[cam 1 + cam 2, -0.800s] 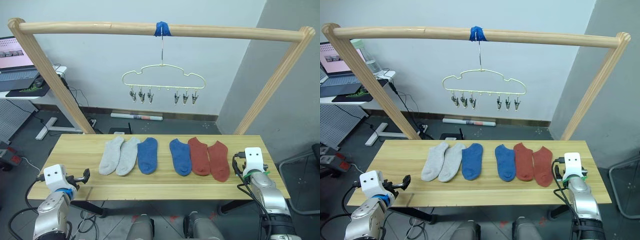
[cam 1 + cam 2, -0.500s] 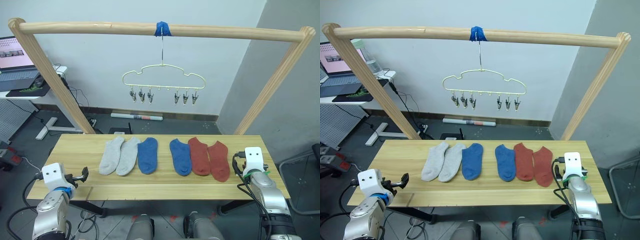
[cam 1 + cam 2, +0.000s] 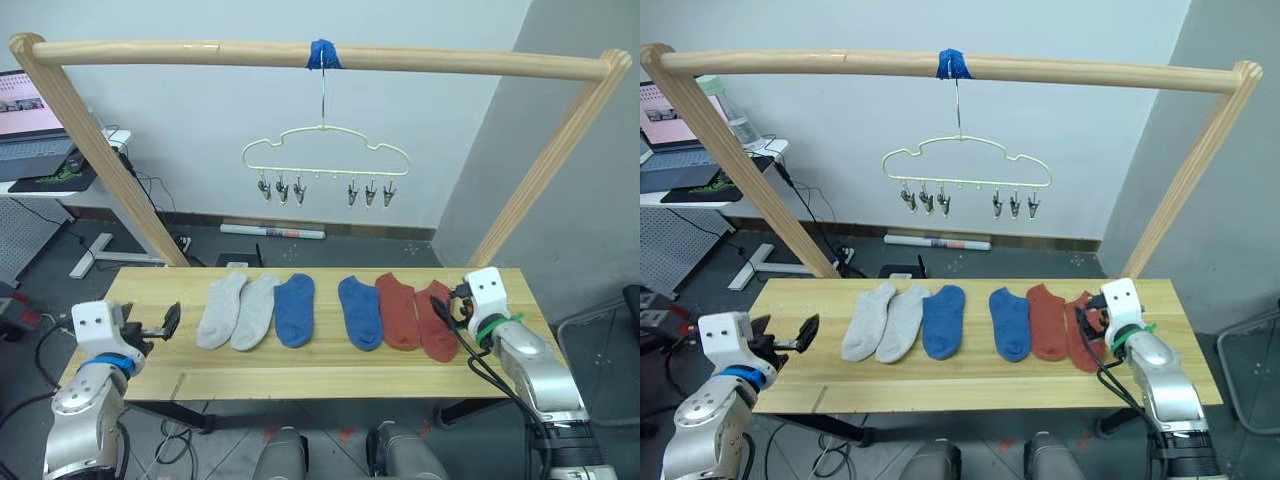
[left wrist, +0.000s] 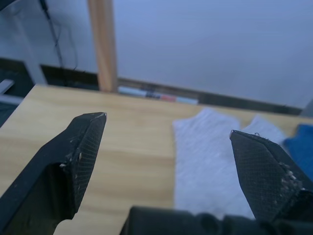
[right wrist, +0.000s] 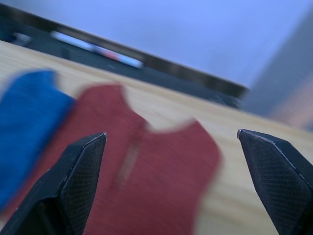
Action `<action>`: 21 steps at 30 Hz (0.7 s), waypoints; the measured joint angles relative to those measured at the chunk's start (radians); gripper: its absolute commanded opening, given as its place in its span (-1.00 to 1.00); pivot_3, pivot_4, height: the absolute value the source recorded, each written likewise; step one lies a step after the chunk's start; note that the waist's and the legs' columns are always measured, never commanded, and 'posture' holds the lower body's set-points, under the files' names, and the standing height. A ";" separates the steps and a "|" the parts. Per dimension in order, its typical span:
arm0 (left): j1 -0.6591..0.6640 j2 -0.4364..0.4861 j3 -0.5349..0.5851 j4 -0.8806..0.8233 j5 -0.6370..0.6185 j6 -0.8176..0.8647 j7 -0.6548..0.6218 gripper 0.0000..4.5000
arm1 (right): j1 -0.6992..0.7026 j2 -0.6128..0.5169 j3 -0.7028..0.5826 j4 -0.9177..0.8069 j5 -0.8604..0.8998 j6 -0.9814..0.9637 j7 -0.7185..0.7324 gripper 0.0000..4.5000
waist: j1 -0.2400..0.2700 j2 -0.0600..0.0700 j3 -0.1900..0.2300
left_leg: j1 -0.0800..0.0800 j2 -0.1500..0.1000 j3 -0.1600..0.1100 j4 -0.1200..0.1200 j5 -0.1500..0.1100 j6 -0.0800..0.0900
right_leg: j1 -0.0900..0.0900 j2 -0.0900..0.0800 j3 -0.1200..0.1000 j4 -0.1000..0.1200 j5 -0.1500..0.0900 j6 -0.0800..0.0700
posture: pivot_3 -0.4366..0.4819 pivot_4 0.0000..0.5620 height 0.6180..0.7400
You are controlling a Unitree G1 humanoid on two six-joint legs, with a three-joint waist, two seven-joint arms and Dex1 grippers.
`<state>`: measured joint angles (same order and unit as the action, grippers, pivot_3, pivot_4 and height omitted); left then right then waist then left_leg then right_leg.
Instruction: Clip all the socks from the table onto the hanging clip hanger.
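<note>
Six socks lie flat in a row on the table: two grey, two blue, two rust red. The clip hanger hangs above on the wooden pole frame, all clips bare. My right hand is open over the outer red sock. My left hand is open beside the grey pair.

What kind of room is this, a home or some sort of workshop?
Probably a lab or test room: a bare wooden pole frame over the table, a laptop on a side desk, loose cables on the floor.
</note>
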<state>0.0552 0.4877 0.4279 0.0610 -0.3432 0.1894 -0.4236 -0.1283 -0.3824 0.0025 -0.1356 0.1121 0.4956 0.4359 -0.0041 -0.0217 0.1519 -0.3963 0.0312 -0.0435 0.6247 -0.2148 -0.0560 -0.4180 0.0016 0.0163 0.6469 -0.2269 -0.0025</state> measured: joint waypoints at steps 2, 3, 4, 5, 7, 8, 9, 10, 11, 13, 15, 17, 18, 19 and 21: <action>-0.037 0.002 -0.006 -0.035 -0.021 0.025 -0.016 0.99 | -0.042 -0.009 0.031 -0.045 0.035 -0.008 0.072 1.00 | 0.000 0.000 0.009 | -0.002 0.000 0.000 0.001 0.000 0.000 | -0.002 0.001 0.000 0.000 0.000 0.000 | 0.06 -0.40 1.00; -0.063 0.003 -0.012 -0.057 -0.032 0.037 -0.023 0.99 | -0.068 -0.008 0.041 -0.073 0.058 -0.010 0.103 1.00 | 0.000 -0.001 0.011 | -0.003 0.000 -0.001 0.001 0.000 0.000 | -0.002 0.001 0.000 0.000 0.000 0.000 | 0.05 -0.39 1.00; -0.082 0.005 -0.017 -0.072 -0.036 0.045 -0.024 0.99 | -0.087 -0.008 0.048 -0.090 0.072 -0.011 0.124 1.00 | 0.000 -0.001 0.012 | -0.003 0.000 -0.001 0.001 0.000 0.000 | -0.001 0.001 0.000 0.000 0.000 0.000 | 0.05 -0.37 1.00; -0.105 0.008 -0.023 -0.088 -0.041 0.057 -0.023 0.99 | -0.107 -0.010 0.058 -0.107 0.085 -0.017 0.147 1.00 | 0.001 -0.002 0.012 | -0.003 0.000 -0.001 0.001 0.000 0.000 | -0.001 0.001 0.000 0.000 0.000 0.001 | 0.04 -0.36 1.00; -0.142 0.013 -0.032 -0.114 -0.052 0.077 -0.025 0.99 | -0.135 -0.011 0.074 -0.134 0.108 -0.026 0.183 1.00 | 0.001 -0.004 0.017 | -0.004 0.000 -0.001 0.000 0.000 0.000 | -0.002 0.001 0.000 -0.001 0.001 0.003 | 0.04 -0.34 1.00; -0.152 0.014 -0.034 -0.122 -0.052 0.089 -0.025 0.99 | -0.143 -0.008 0.077 -0.139 0.115 -0.025 0.191 1.00 | 0.000 -0.005 0.019 | -0.004 0.000 -0.001 0.000 0.000 0.000 | -0.002 0.001 0.000 -0.001 0.003 0.006 | 0.04 -0.34 1.00; -0.165 0.014 -0.040 -0.128 -0.052 0.098 -0.024 0.99 | -0.157 -0.002 0.078 -0.142 0.122 -0.019 0.193 1.00 | 0.000 -0.006 0.023 | -0.004 0.000 -0.001 0.000 0.000 0.001 | -0.002 0.001 0.000 0.000 0.003 0.007 | 0.04 -0.31 1.00; -0.180 0.014 -0.048 -0.129 -0.052 0.106 -0.023 0.99 | -0.171 0.003 0.080 -0.144 0.126 -0.015 0.193 1.00 | 0.000 -0.006 0.027 | -0.004 0.000 -0.001 0.000 0.000 0.001 | -0.002 0.001 0.000 0.000 0.003 0.007 | 0.03 -0.29 1.00; -0.193 0.014 -0.055 -0.131 -0.053 0.111 -0.022 0.99 | -0.186 0.010 0.082 -0.148 0.131 -0.010 0.192 1.00 | 0.000 -0.006 0.030 | -0.004 0.000 -0.001 0.000 0.000 0.001 | -0.003 0.001 0.000 0.000 0.003 0.007 | 0.03 -0.29 1.00; -0.252 0.013 -0.076 -0.133 -0.053 0.134 -0.016 0.99 | -0.241 0.035 0.098 -0.171 0.145 0.007 0.187 1.00 | 0.000 -0.006 0.037 | -0.004 0.000 -0.002 0.001 0.000 0.001 | -0.002 0.002 0.000 0.001 0.003 0.006 | 0.02 -0.25 1.00; -0.307 0.013 -0.091 -0.132 -0.053 0.145 -0.006 0.99 | -0.281 0.058 0.105 -0.187 0.155 0.017 0.181 1.00 | 0.000 -0.006 0.042 | -0.004 0.000 -0.003 0.001 0.000 0.001 | -0.002 0.002 -0.001 0.001 0.003 0.007 | 0.01 -0.24 1.00; -0.351 0.013 -0.108 -0.128 -0.052 0.150 -0.002 0.99 | -0.307 0.075 0.118 -0.198 0.157 0.019 0.176 1.00 | 0.000 -0.007 0.046 | -0.004 0.000 -0.003 0.000 0.000 0.001 | -0.002 0.002 -0.001 0.000 0.003 0.007 | -0.01 -0.22 1.00; -0.363 0.012 -0.115 -0.126 -0.051 0.150 -0.002 0.99 | -0.315 0.079 0.124 -0.199 0.158 0.019 0.175 1.00 | -0.001 -0.007 0.048 | -0.004 0.000 -0.002 0.000 0.000 0.001 | -0.002 0.002 -0.001 0.000 0.003 0.007 | -0.03 -0.18 1.00; -0.374 0.010 -0.120 -0.121 -0.050 0.149 -0.003 0.99 | -0.318 0.080 0.127 -0.201 0.158 0.019 0.174 1.00 | -0.001 -0.007 0.051 | -0.005 0.000 -0.002 0.000 0.000 0.001 | -0.002 0.002 0.000 0.000 0.003 0.007 | -0.03 -0.18 1.00; -0.428 -0.006 -0.137 -0.059 -0.043 0.144 -0.002 0.99 | -0.331 0.100 0.140 -0.201 0.157 0.012 0.174 1.00 | -0.001 -0.007 0.059 | -0.005 0.000 -0.003 0.001 0.000 0.001 | -0.003 0.002 -0.001 0.000 0.004 0.008 | -0.05 -0.17 1.00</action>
<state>-0.3731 0.4820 0.2912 0.0018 -0.3861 0.3333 -0.4258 -0.4598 -0.2819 0.1420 -0.3361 0.2695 0.5074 0.6096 -0.0049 -0.0287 0.2111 -0.4017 0.0309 -0.0461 0.6253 -0.2152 -0.0555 -0.4208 0.0032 0.0154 0.6473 -0.2233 0.0056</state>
